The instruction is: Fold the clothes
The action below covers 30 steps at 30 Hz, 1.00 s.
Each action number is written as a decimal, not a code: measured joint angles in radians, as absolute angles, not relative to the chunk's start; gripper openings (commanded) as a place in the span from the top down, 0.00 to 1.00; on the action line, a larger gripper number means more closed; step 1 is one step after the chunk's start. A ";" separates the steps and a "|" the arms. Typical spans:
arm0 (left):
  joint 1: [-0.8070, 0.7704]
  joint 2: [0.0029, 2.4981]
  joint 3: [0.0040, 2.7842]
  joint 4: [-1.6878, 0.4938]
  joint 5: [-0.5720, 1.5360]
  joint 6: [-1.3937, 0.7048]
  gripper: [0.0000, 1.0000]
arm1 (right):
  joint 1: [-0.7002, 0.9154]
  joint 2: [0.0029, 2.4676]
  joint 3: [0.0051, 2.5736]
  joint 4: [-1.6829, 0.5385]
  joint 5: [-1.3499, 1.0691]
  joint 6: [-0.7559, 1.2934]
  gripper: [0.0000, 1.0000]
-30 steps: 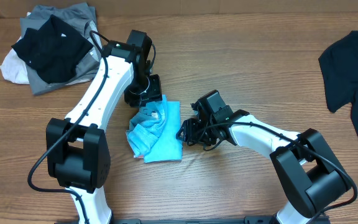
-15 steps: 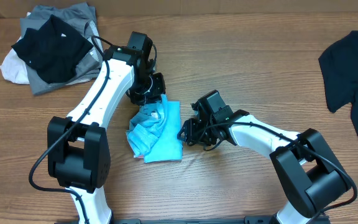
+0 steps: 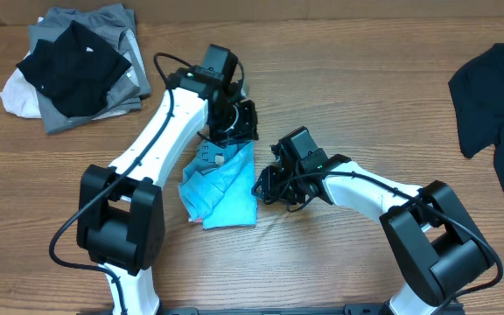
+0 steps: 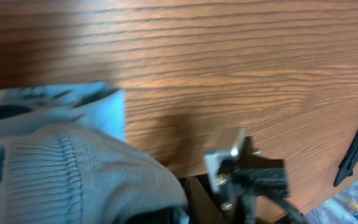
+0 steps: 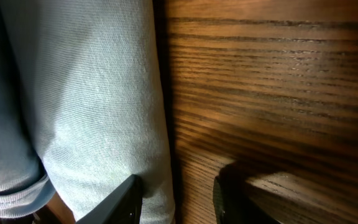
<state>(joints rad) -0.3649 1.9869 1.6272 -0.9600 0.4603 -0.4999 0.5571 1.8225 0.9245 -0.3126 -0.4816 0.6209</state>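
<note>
Overhead, my left tool [image 3: 226, 140] looks clamped on the collar of the light blue shirt [image 3: 230, 197], which lies bunched on the desk [image 3: 366, 87] between my two tools. The right tool [image 3: 262, 185] has its jaws apart around the shirt's edge. I'd close it fully, then draw both apart evenly, keeping the cloth low.

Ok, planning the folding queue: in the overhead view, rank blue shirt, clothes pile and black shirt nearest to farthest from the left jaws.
1. blue shirt, table centre, right at the jaws.
2. clothes pile, far-left corner.
3. black shirt, right edge.
</note>
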 measured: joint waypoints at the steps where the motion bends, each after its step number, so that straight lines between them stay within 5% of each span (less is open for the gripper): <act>1: -0.373 1.987 1.625 -0.944 0.460 -0.506 0.67 | 0.557 1.822 0.925 -0.313 -0.481 0.622 0.59; 4: -0.396 1.987 1.611 -0.900 0.461 -0.526 0.34 | 0.557 1.822 0.924 -0.314 -0.480 0.627 0.53; 6: -0.410 1.987 1.598 -0.888 0.460 -0.533 0.29 | 0.557 1.822 0.925 -0.313 -0.483 0.633 0.51; 18: -0.426 1.987 1.628 -0.925 0.504 -0.530 0.28 | 0.434 1.764 0.934 -0.489 -0.457 0.659 0.44; 30: -0.414 1.987 1.904 -1.330 0.468 -0.424 0.24 | 0.120 1.494 0.934 -0.701 -0.427 0.601 0.34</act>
<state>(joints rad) -0.4141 1.9865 1.9041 -1.3304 0.4679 -0.4244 0.1204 1.4944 0.9337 -0.7010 -0.4271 0.6014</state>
